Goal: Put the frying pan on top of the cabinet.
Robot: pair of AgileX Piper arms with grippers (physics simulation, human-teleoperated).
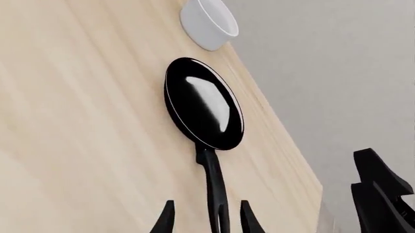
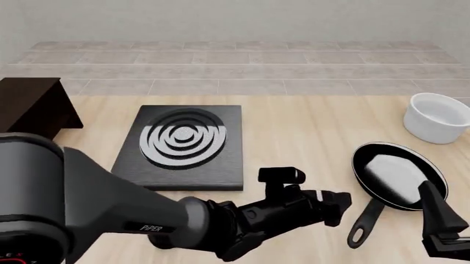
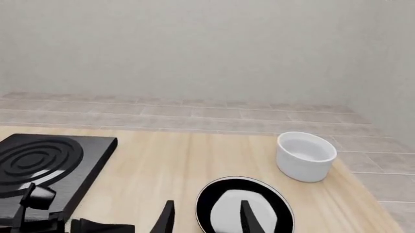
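Left gripper [image 1: 206,218] lines up with spread jaws straddling the frying pan [image 2: 399,176] handle, the pan flat on the table just beside the white bowl [image 2: 438,117], right gripper [image 3: 206,216] spread above it, so a shallow pinch could let the pan swing.

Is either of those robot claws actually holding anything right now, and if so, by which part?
Nothing is held. The left gripper is open, its fingers either side of the frying pan handle without closing on it. The right gripper is open too, above the pan.
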